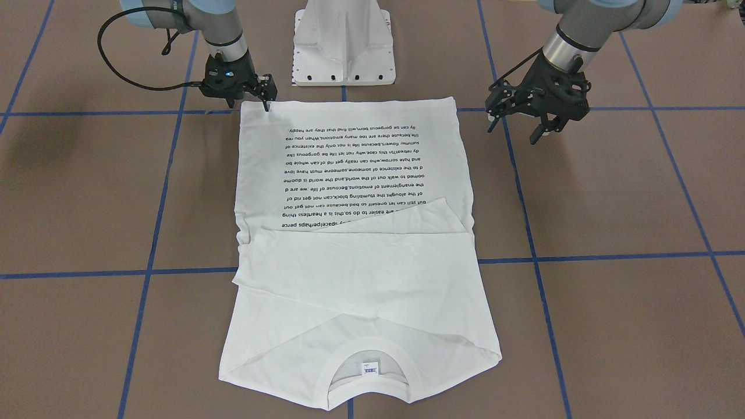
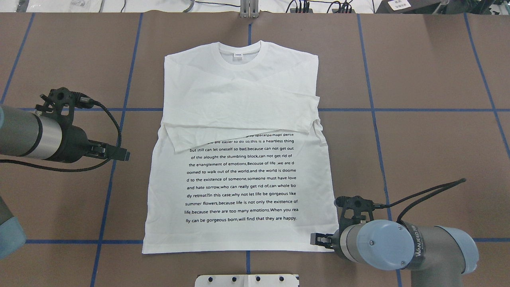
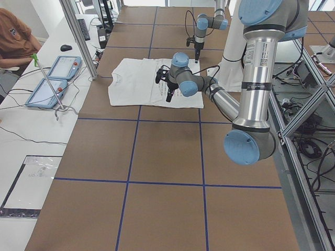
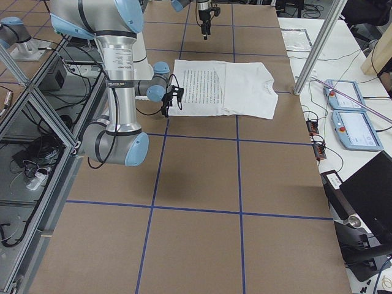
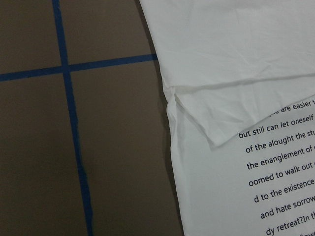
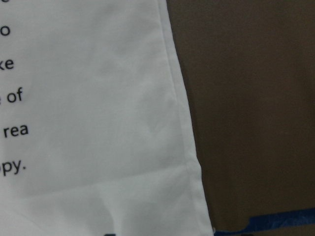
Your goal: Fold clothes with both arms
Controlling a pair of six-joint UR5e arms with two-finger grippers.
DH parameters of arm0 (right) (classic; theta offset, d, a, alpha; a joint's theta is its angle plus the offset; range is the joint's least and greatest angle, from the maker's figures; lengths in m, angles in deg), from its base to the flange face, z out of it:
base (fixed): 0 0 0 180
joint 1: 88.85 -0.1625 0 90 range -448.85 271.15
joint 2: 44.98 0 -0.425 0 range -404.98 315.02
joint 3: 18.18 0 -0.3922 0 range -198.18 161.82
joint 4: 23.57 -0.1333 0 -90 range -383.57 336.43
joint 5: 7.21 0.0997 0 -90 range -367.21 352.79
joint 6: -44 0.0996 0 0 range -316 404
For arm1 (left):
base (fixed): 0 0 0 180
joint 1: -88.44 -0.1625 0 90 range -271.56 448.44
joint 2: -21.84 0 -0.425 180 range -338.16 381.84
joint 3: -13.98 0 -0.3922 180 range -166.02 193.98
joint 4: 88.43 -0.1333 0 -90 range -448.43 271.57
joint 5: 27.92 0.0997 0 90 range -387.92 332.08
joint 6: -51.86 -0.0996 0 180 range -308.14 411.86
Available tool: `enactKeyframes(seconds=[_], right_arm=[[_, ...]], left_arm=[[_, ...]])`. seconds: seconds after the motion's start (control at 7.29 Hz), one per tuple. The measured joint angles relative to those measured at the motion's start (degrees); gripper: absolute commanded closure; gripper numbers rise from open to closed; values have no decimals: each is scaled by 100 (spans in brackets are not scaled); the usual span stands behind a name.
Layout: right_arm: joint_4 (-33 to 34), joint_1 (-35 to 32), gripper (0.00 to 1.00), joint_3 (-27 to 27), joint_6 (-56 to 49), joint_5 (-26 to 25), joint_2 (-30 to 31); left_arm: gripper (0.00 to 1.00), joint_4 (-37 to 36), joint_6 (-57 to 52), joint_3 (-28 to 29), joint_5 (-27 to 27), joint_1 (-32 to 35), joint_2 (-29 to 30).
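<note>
A: Status. Shirt (image 2: 239, 179) lies flat mid-table (image 2: 418, 139), print up, collar (image 2: 239, 54) far from the base, hem near it. Sleeves (image 2: 239, 111) are crossed over the chest.

B: Grippers?

A: Right gripper (image 2: 320, 239) is low at the hem corner (image 1: 247, 107) on its side. Jaws wide open; no cloth pinched that I can see. Left gripper (image 2: 121, 154) is over bare table beside the shirt's mid-length, well off its own corner, jaws apart, empty.

B: Risks?

A: My judgement, three.
1. Asymmetry. If right closes and lifts before left reaches its corner, the hem rises skewed and the fold lands crooked.
2. Thin cotton flat on the table. A finger may slide over it and grab nothing, or catch only the top layer, so front and back separate.
3. Dragging the hem could ruck the cloth and shift the sleeves; the lower one lies at an angle.

B: Check?

A: Both corners pinched through both layers before any lift.
</note>
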Motion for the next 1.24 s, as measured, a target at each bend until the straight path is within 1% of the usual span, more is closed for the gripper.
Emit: enactKeyframes(seconds=[0.14, 0.41, 0.55, 0.69, 0.96, 1.1, 1.24], right_arm=[[0, 2, 36, 0, 23, -1, 29], [-3, 2, 61, 0, 39, -1, 82], [-2, -2, 69, -8, 44, -1, 95], [-4, -5, 81, -25, 46, -1, 104], [7, -5, 92, -65, 47, 7, 134], [3, -6, 100, -112, 47, 12, 139], [5, -9, 100, -154, 48, 15, 136]], left_arm=[[0, 1, 4, -5, -4, -3, 35], [0, 1, 5, 3, 3, -5, 66], [0, -1, 4, 7, 15, -6, 69], [0, -4, 5, 14, 26, -13, 71], [0, -7, 4, 24, 39, -20, 95], [0, -9, 3, 28, 43, -23, 112], [0, -13, 1, 30, 45, -26, 119]])
